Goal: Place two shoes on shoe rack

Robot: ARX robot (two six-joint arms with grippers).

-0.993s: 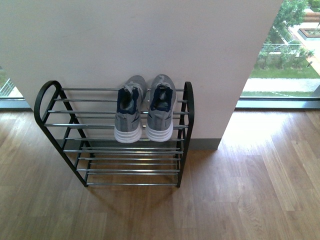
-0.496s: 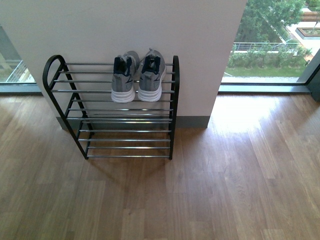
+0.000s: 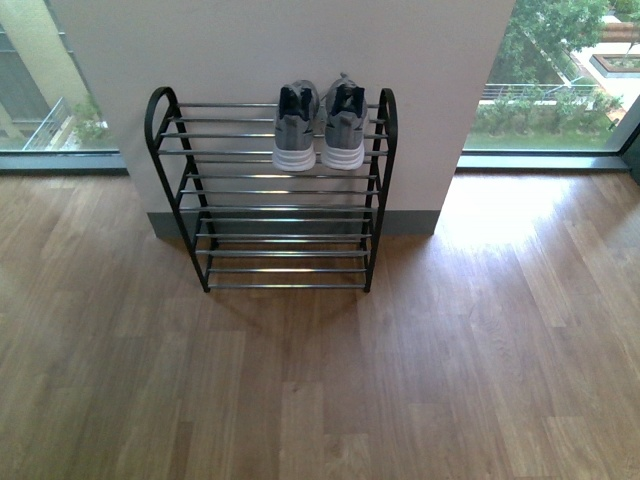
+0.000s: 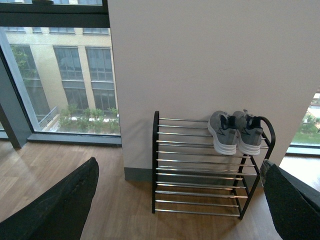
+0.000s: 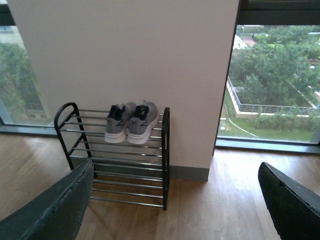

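The pair of grey knit sneakers [image 3: 320,127] sits side by side on the top tier of the shoe rack [image 3: 200,215], at its right end, white heels facing me. The rack stands against a white wall pillar. The sneakers also show in the left wrist view [image 4: 235,131] and the right wrist view [image 5: 131,122]. Neither arm shows in the front view. My left gripper [image 4: 182,200] is open and empty, well back from the rack [image 4: 156,165]. My right gripper [image 5: 175,205] is open and empty, also far from the rack [image 5: 165,160]. The blue slides are out of view.
Wooden floor [image 3: 320,390] spreads in front of the rack. Floor-to-ceiling windows [image 3: 560,90] flank the white pillar [image 3: 260,50] on both sides. A grey skirting strip [image 3: 400,222] runs along the pillar's base.
The front view has pulled back and shifted: the rack with the sneakers looks smaller and farther, and now sits more central. The sneakers stay put on the top tier.
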